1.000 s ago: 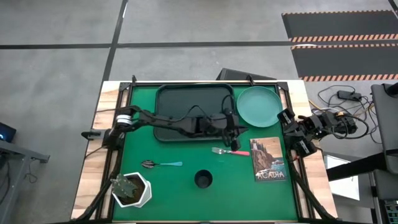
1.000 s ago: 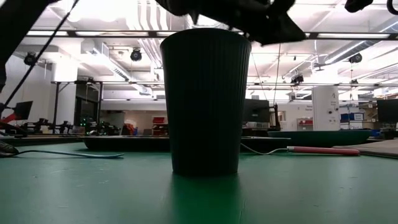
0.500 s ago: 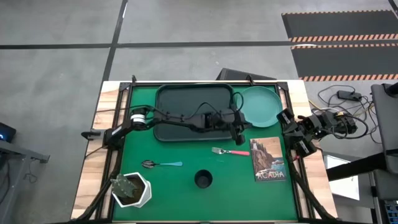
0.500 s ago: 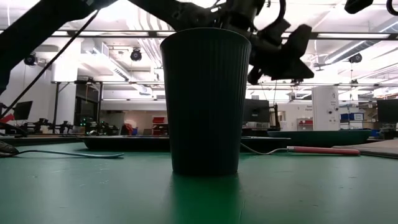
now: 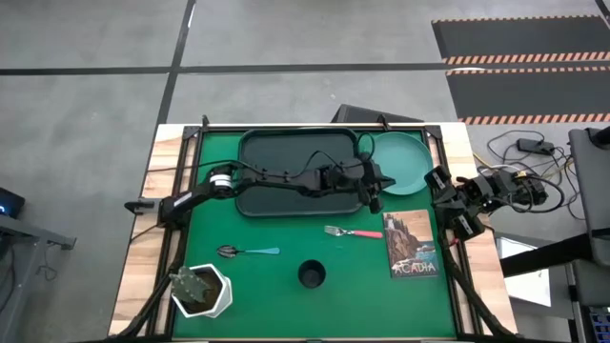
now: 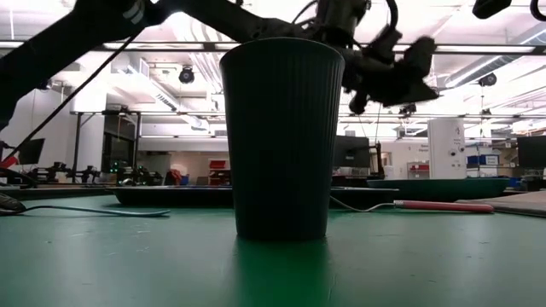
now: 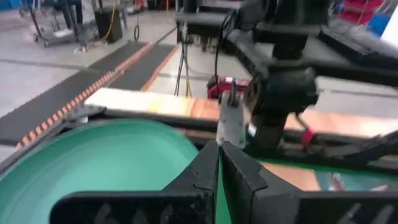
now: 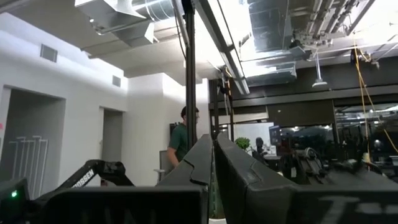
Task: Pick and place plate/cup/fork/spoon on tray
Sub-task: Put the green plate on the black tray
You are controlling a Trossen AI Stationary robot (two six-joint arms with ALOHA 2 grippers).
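The teal plate lies on the green mat at the far right, beside the black tray. My left gripper reaches across the tray and hovers shut at the plate's left rim, holding nothing; the left wrist view shows the plate just beyond the shut fingers. The pink-handled fork, blue-handled spoon and dark cup rest on the mat nearer the front. My right gripper is shut and folded back at the table's right edge, pointing up into the room.
A book lies on the mat at the right, next to the fork. A white hexagonal plant pot stands at the near left corner. The right arm's base stands past the plate. A person stands in the room behind.
My left gripper has moved over the tray toward the table's right edge and the plate, sinking a little as the arm stretched out. It stays shut. Nothing on the table has moved.
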